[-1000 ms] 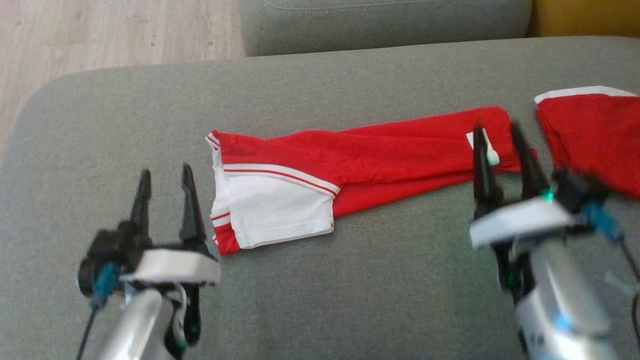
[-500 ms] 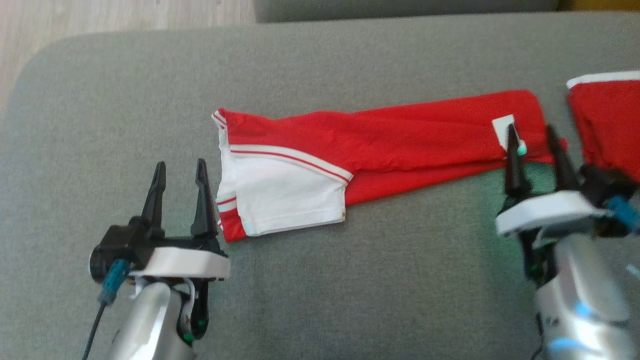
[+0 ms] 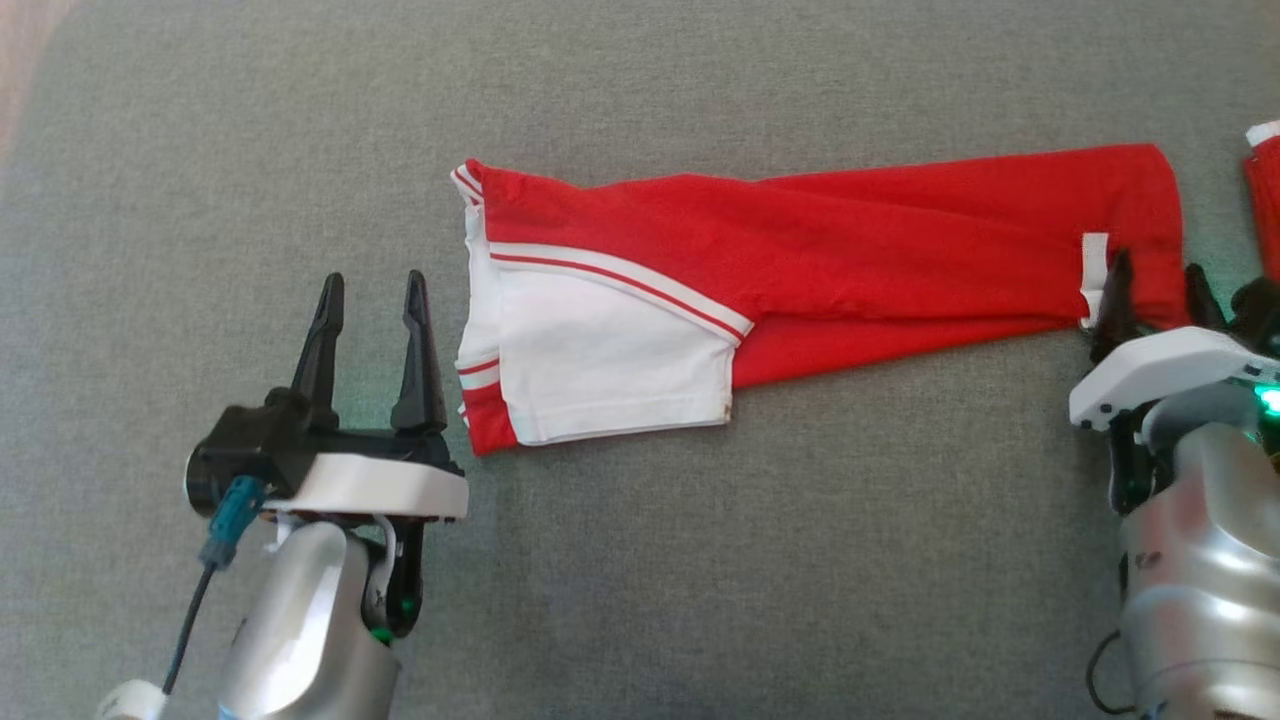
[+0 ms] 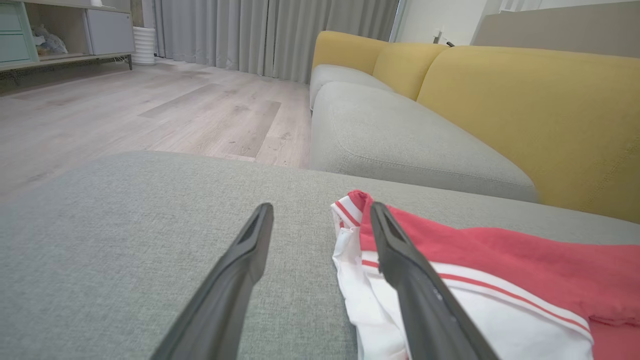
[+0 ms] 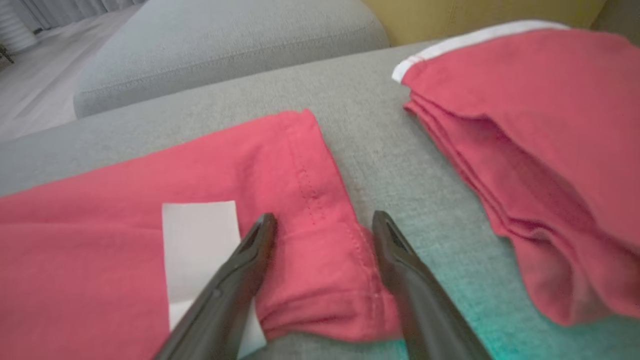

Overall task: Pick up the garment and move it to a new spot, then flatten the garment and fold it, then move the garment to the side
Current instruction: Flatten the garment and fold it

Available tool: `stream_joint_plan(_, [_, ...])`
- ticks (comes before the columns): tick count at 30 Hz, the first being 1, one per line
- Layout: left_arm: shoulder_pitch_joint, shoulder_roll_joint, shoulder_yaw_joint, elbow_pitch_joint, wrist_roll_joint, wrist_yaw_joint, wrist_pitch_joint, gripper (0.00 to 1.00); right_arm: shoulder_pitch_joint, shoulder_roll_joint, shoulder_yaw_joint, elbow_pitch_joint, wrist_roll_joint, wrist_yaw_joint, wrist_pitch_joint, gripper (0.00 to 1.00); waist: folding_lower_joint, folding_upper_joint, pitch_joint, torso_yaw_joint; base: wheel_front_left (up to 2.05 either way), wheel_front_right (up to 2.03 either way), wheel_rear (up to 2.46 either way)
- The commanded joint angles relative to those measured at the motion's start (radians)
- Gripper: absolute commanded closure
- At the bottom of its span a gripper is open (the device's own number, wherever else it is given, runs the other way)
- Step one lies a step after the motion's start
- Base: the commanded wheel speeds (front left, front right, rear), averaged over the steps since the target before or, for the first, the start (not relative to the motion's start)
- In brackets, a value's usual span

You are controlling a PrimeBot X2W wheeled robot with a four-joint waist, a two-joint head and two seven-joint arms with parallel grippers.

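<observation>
L claw (image 3: 371, 283) & R claw (image 3: 1157, 268) both spread, empty, at garment (image 3: 800, 260) ends. Pinch all layers together (avoid nearby pile (image 5: 550, 125)).

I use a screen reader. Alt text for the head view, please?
A long red garment with a white end lies across a grey cushion. The open left hand sits beside the white end, the open right hand at the red end.

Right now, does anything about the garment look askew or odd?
Slightly. The red garment lies as a long strip, but its white panel juts past the strip's near edge at the left end, so the fold is uneven. A white label shows at the right end. No damage visible.
</observation>
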Motion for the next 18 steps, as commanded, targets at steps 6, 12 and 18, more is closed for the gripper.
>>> stream_joint_plan(6, [-0.028, 0.002, 0.055, -0.010, 0.020, -0.013, -0.005, 0.00, -0.071, 0.001, -0.002, 0.125, -0.040, -0.002, -0.013, 0.22, -0.0002, 0.0000, -0.006, -0.007, 0.00, 0.00, 0.00])
stream_joint_plan(12, [-0.025, 0.000, 0.076, -0.001, 0.035, -0.017, -0.005, 0.00, -0.105, 0.001, 0.003, 0.174, -0.075, -0.002, -0.067, 1.00, -0.0002, 0.0000, -0.038, -0.032, 0.00, 0.00, 0.00])
stream_joint_plan(18, [-0.002, -0.001, 0.088, 0.002, 0.039, -0.021, -0.005, 0.00, -0.079, -0.031, -0.108, 0.073, -0.156, -0.002, -0.066, 1.00, -0.0002, 0.0000, -0.083, -0.056, 0.00, 0.00, 0.00])
